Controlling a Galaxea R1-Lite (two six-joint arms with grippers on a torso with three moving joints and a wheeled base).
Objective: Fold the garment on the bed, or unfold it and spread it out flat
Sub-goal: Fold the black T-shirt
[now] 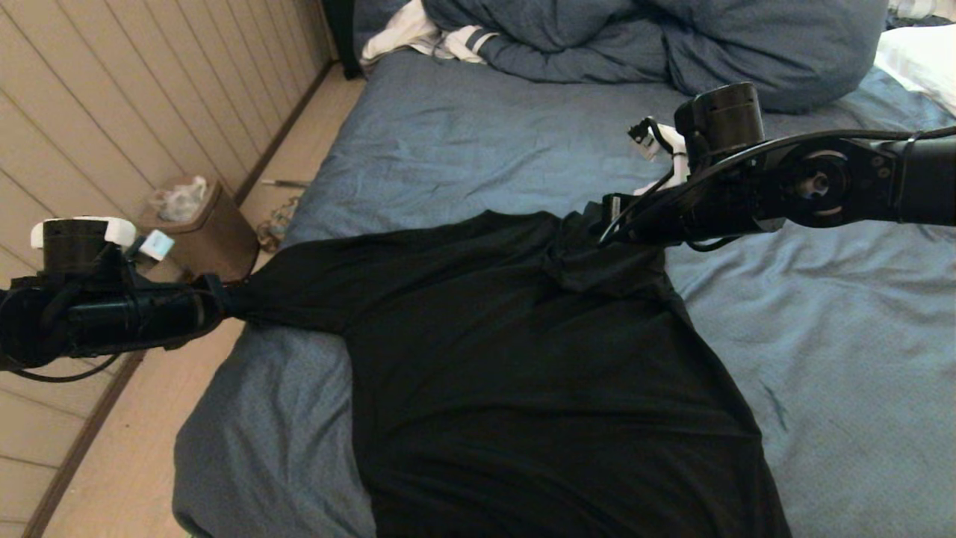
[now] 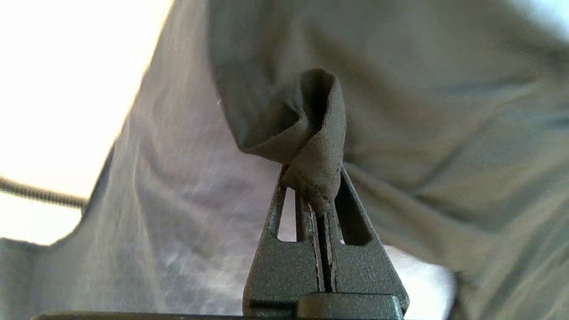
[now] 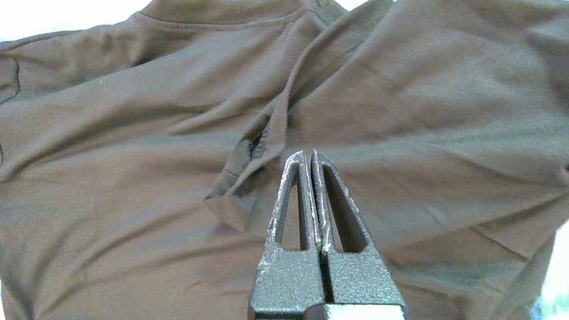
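Note:
The black garment [image 1: 523, 359] lies plain side up across the near part of the bed [image 1: 463, 134]; no print shows. One corner is stretched out past the bed's left edge. My left gripper [image 1: 220, 302] is shut on that corner, and the left wrist view shows a rolled fold of the garment [image 2: 318, 146] pinched between the fingertips of the left gripper [image 2: 318, 189]. My right gripper [image 1: 606, 224] hovers over the shirt's far edge by a bunched fold. In the right wrist view the right gripper [image 3: 307, 154] is shut and empty, with the garment [image 3: 133, 178] spread behind it.
A bulky blue-grey duvet [image 1: 672, 37] fills the head of the bed, with a white striped cloth [image 1: 426, 33] beside it and a white pillow [image 1: 922, 56] at the far right. A brown bin [image 1: 202, 228] stands on the floor left of the bed.

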